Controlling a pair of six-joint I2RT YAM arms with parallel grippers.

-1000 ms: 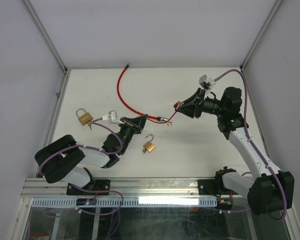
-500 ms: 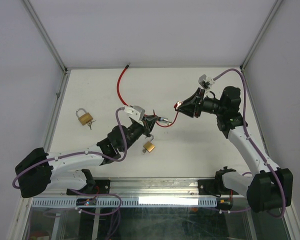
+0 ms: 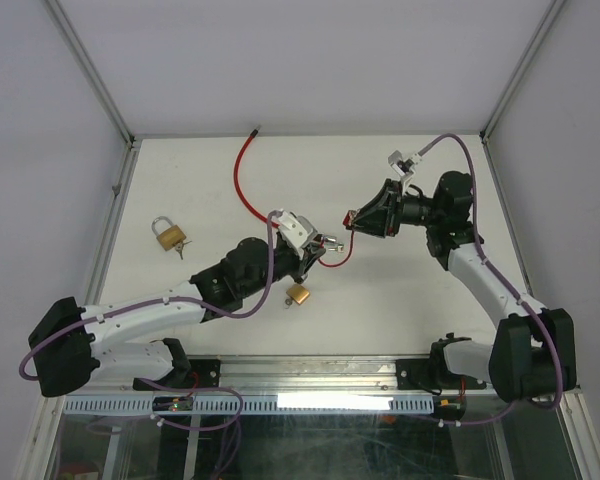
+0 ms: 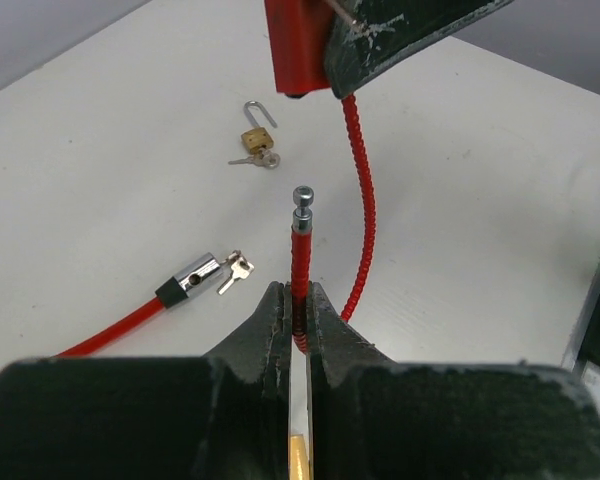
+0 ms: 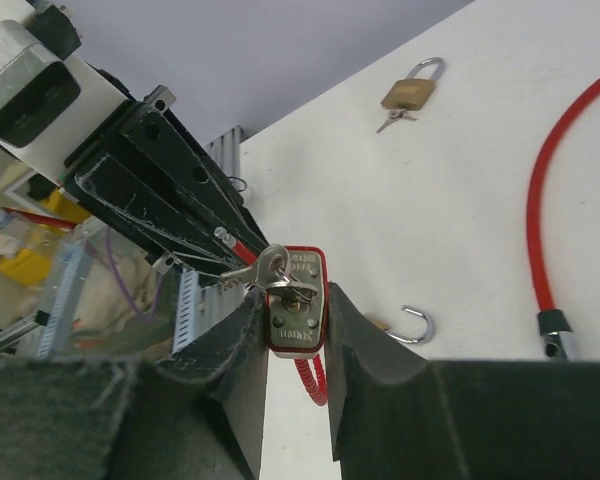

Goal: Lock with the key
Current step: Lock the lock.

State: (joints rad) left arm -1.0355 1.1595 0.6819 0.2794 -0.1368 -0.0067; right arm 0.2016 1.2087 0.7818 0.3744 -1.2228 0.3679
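Two grips matter here. My left gripper is pressed together on the cable just under its steel pin. My right gripper pinches the red lock, key in it, aloft over the table. I judge the pin, near the lock but apart from it, must line up and enter straight before the key turns. The cable is red and ribbed, looping between both grippers.
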